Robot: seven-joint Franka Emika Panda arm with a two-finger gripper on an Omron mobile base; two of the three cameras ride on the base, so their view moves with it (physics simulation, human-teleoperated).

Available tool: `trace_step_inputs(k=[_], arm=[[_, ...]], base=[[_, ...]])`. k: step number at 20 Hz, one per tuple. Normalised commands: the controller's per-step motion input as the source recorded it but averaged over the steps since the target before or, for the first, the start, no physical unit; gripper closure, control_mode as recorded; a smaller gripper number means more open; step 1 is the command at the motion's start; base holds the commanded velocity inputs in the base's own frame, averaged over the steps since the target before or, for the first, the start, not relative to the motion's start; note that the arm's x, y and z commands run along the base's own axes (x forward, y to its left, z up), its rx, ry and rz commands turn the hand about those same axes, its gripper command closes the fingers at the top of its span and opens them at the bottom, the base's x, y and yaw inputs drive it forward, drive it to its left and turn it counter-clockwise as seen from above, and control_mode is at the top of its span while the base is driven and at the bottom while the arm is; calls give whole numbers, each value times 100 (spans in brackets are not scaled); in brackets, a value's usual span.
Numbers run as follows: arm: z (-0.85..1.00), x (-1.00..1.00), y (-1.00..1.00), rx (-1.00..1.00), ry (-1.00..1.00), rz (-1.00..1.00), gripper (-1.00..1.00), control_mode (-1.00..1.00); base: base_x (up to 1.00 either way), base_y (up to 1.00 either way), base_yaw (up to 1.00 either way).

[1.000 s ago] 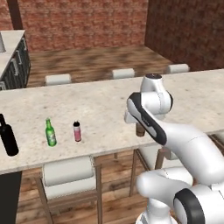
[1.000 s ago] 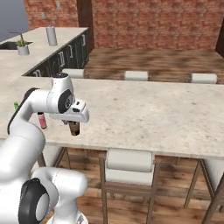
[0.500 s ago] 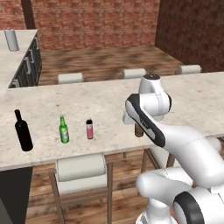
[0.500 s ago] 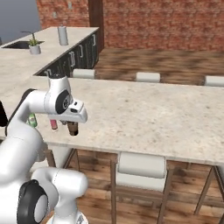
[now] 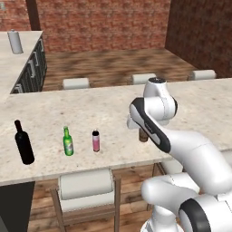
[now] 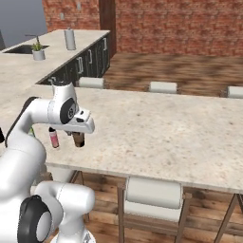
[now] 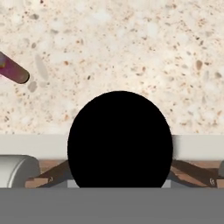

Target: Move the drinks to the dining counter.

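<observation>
The short dark brown cup (image 5: 143, 136) hangs under my gripper (image 5: 142, 132), which is shut on it just above the dining counter (image 5: 90, 108) near its front edge. In the right base view the cup (image 6: 78, 140) sits beneath the gripper (image 6: 78, 135), close to the pink bottle (image 6: 53, 137). The hand view looks straight down into the cup's black mouth (image 7: 120, 140), and the pink bottle (image 7: 13, 70) shows at the upper left. To the left on the counter stand the pink bottle (image 5: 95, 141), the green bottle (image 5: 68, 142) and the black wine bottle (image 5: 23, 142), all upright.
Grey stools line both sides of the dining counter, one (image 5: 86, 183) below the bottles and one (image 6: 154, 192) at the front. A grey canister (image 5: 15, 41) and a potted plant (image 6: 38, 51) stand on the sink counter (image 6: 28, 61) at the far left. A brick wall is behind.
The base has driven, so the whole scene has shifted: the three bottles now lie further right and nearer my arm. The cup has stayed under the hand throughout.
</observation>
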Motion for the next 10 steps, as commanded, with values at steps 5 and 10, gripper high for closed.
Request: trace_step_inputs(k=[5,10], arm=[[0,25,0,0,3,0,100,-100],[-17,72,2,0,11,2,100,-100]], base=[[20,0,1],[0,0,0]])
